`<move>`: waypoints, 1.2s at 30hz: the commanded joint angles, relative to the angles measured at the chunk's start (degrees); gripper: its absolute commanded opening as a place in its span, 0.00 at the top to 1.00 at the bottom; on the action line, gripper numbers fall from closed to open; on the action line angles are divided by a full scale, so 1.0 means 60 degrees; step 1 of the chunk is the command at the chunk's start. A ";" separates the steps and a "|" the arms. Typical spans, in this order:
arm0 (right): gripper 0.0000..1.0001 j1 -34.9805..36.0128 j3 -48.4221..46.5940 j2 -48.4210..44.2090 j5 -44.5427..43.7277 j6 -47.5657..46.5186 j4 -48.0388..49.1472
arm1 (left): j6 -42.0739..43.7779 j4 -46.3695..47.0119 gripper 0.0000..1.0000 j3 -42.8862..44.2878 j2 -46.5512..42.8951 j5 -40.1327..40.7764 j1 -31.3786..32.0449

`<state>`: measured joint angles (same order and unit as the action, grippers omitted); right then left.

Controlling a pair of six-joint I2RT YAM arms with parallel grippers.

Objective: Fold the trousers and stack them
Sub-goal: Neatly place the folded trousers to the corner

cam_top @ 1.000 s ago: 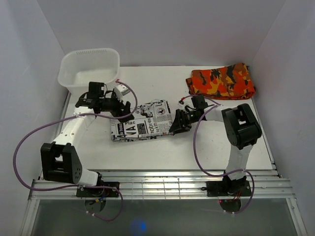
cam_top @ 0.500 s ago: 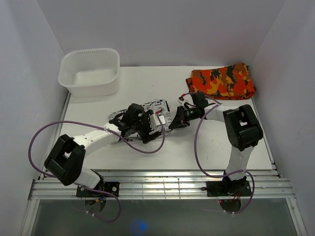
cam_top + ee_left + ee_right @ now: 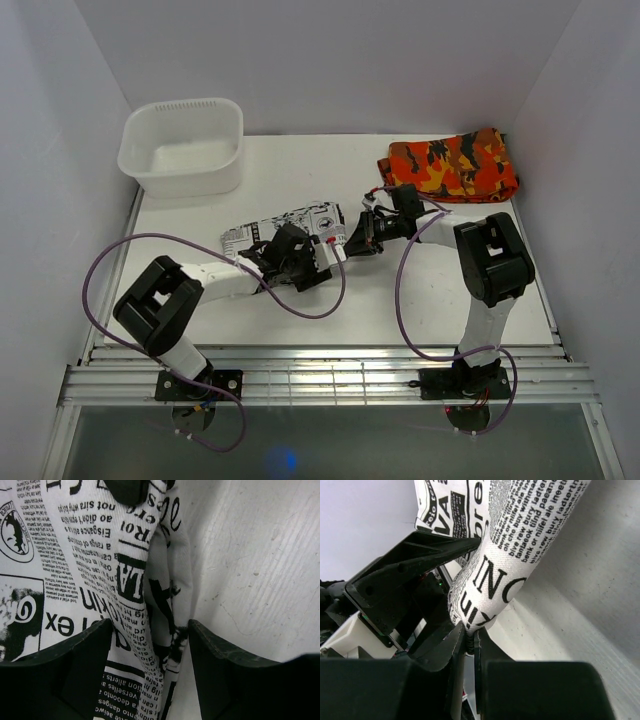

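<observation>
- The trousers lie folded in the middle of the table. The right gripper is clenched on their right corner.
- The left gripper is closing, jaws astride the fold; we think a pull now may open the layers.
- The grippers are near each other and may collide.
- The camouflage garment lies behind the right arm.
</observation>
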<state>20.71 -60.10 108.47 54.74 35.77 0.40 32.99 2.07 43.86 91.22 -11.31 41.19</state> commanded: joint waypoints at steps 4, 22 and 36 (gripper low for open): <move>0.92 -0.0243 0.0097 0.0013 0.0793 0.1243 0.1336 | -0.0093 0.0739 0.33 -0.0336 0.0162 0.0478 0.0254; 0.10 -0.0566 0.0274 0.0072 -0.0349 0.0191 -0.0346 | -0.0958 0.0857 1.00 0.0044 0.0558 0.0801 0.0240; 0.09 0.0561 0.0627 0.1843 0.0251 0.3969 0.4486 | -0.1061 0.0798 1.00 0.0688 0.1056 0.0509 0.0240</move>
<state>22.20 -57.47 116.31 55.72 51.05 15.77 27.70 8.03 45.95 96.31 -6.63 42.61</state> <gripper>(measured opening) 0.900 0.033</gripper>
